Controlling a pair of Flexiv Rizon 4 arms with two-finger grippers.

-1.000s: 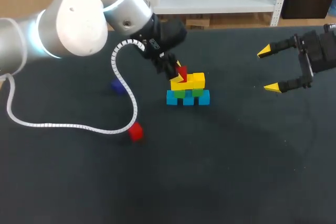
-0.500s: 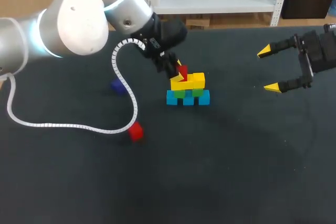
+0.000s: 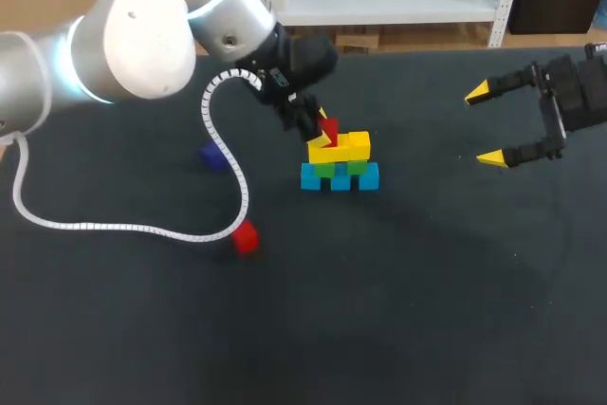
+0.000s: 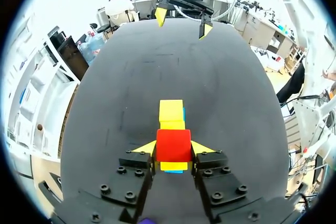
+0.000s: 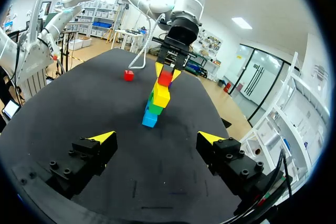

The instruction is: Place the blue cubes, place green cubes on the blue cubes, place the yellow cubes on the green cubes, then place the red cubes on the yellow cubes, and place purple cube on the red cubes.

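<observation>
A stack stands mid-table: blue cubes (image 3: 340, 177) at the bottom, green cubes (image 3: 338, 167) on them, yellow cubes (image 3: 346, 146) on top. My left gripper (image 3: 323, 132) is shut on a red cube (image 3: 329, 129) right over the left yellow cube; whether it rests there I cannot tell. In the left wrist view the red cube (image 4: 173, 145) sits between the yellow tips, with a yellow cube (image 4: 171, 111) just ahead. A second red cube (image 3: 246, 237) and a purple cube (image 3: 212, 156) lie loose at the left. My right gripper (image 3: 486, 125) hangs open at the right, facing the stack (image 5: 156, 100).
A white coiled cable (image 3: 142, 228) from my left arm loops over the table at the left, passing by the loose red cube (image 5: 128, 75). Dark bare tabletop (image 3: 408, 310) lies in front of the stack and between it and the right gripper (image 5: 157, 137).
</observation>
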